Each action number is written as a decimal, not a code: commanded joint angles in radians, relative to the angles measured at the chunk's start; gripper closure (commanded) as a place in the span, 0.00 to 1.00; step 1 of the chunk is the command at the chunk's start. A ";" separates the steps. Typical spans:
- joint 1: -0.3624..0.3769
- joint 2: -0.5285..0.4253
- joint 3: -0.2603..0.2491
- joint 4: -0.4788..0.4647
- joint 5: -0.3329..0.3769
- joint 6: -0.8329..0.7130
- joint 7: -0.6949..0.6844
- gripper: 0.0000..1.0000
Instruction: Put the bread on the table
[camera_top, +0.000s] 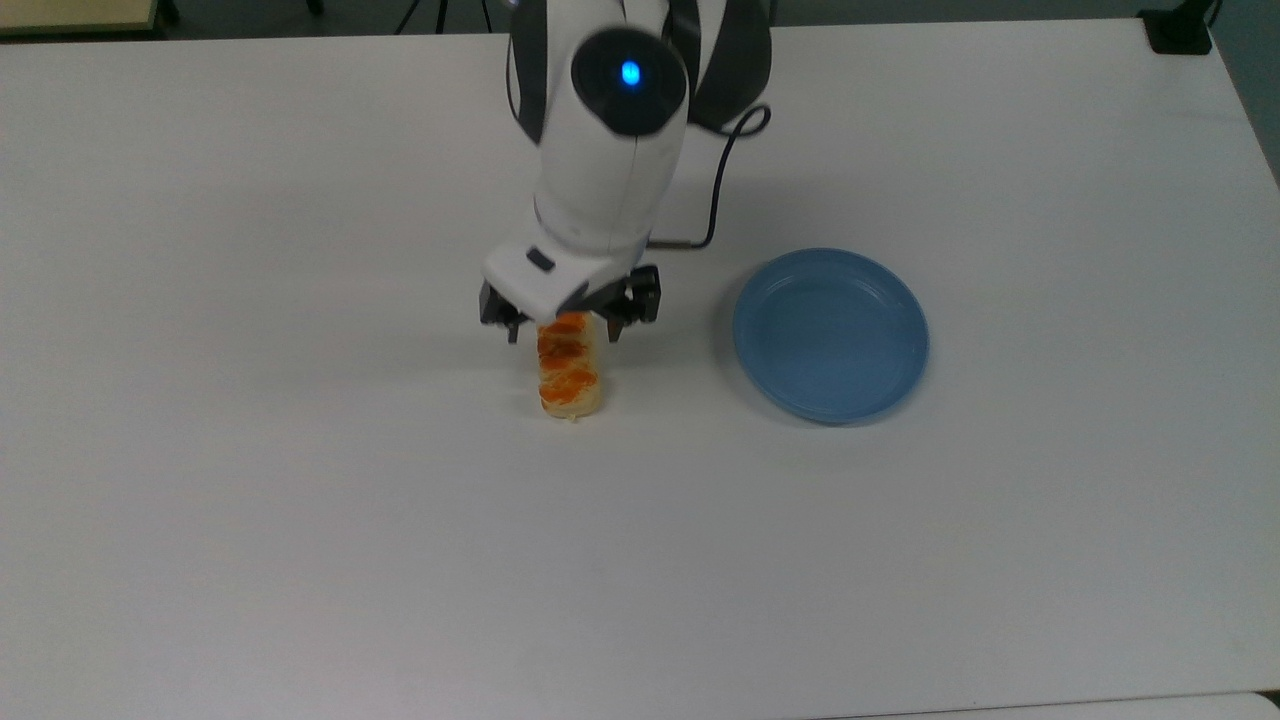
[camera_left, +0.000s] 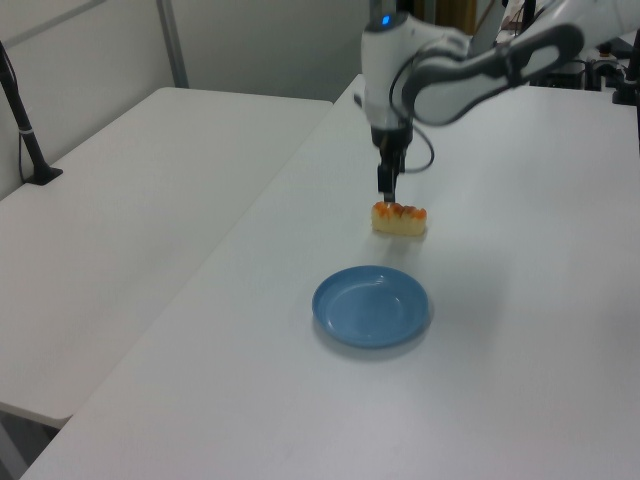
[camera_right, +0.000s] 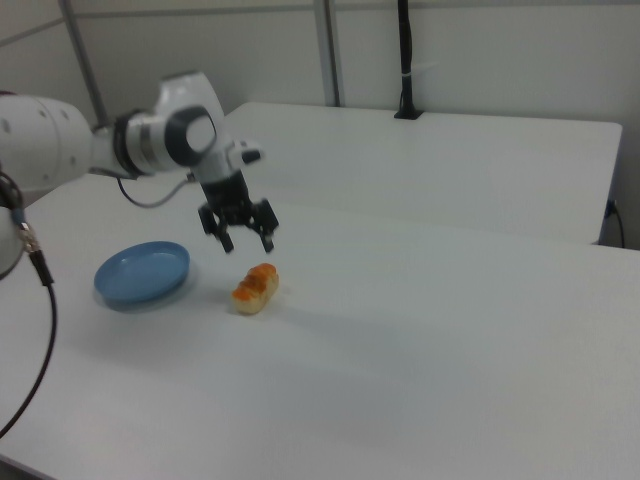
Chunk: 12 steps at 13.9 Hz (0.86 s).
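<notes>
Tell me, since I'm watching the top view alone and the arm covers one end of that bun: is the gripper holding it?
Observer: No. In the right view the gripper hangs open above the bread, with clear air between them.
Operator: Is the bread lying down or propped up?
Observer: The left view shows it from the side, lying flat on the table with its glazed bumps facing up.
Operator: Is anything else around?
Observer: The right view shows a second white table behind this one, with a black post standing at its far edge.
</notes>
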 joint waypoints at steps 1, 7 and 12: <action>0.005 -0.212 0.000 -0.050 0.006 -0.148 0.010 0.00; -0.086 -0.398 0.005 -0.056 0.125 -0.322 0.010 0.00; -0.090 -0.413 -0.005 -0.054 0.128 -0.362 0.005 0.00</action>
